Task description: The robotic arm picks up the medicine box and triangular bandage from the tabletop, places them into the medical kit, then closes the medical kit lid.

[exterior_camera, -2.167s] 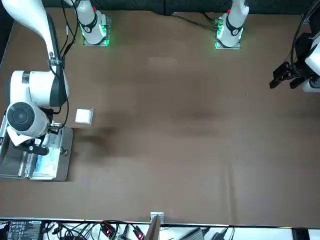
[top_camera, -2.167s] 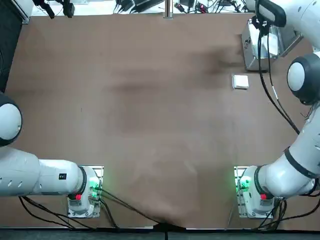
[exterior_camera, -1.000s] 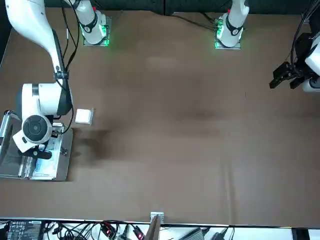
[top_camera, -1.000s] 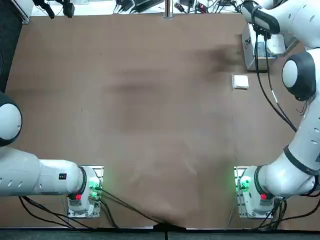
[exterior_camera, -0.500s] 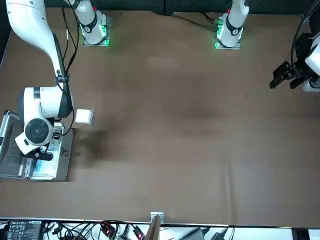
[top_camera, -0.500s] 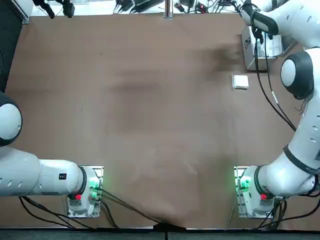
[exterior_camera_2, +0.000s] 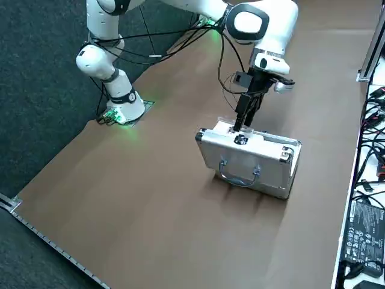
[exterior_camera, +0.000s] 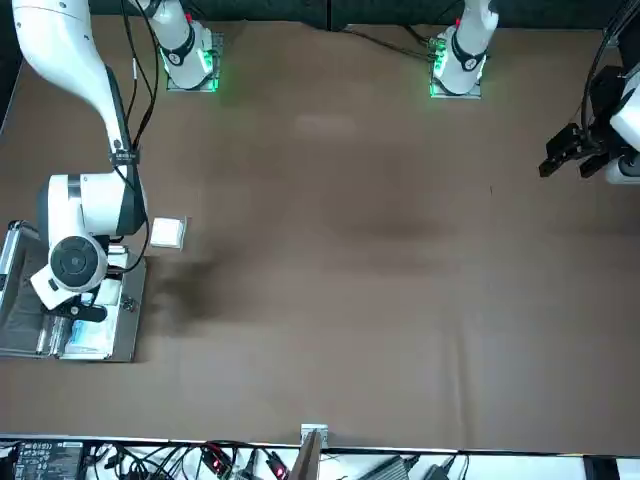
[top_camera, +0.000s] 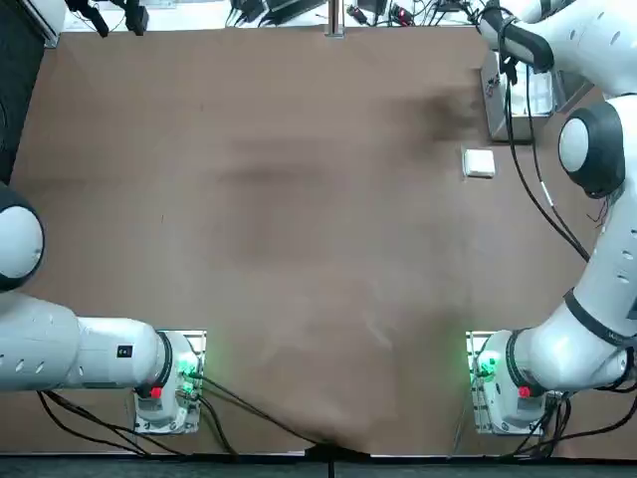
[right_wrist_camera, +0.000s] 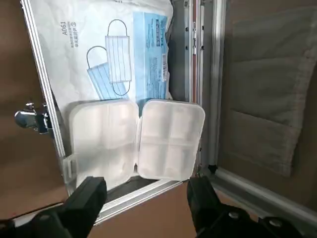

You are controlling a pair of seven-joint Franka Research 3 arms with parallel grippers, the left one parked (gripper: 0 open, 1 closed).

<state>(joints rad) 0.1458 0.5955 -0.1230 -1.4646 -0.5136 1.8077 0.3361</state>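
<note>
**Two items in the kit, one left on the counter**

The small white medicine box (top_camera: 479, 162) lies flat on the counter (top_camera: 299, 219), just beside the open medical kit (exterior_camera_2: 249, 158). I judge it light and stiff, a little crushable, so I should pinch it across two opposite edges. It is nearly square, with no clear long axis. My claw (right_wrist_camera: 143, 201) hovers open and empty over the kit, above a white compartment tray (right_wrist_camera: 136, 141) and a mask packet (right_wrist_camera: 119, 49).
</note>
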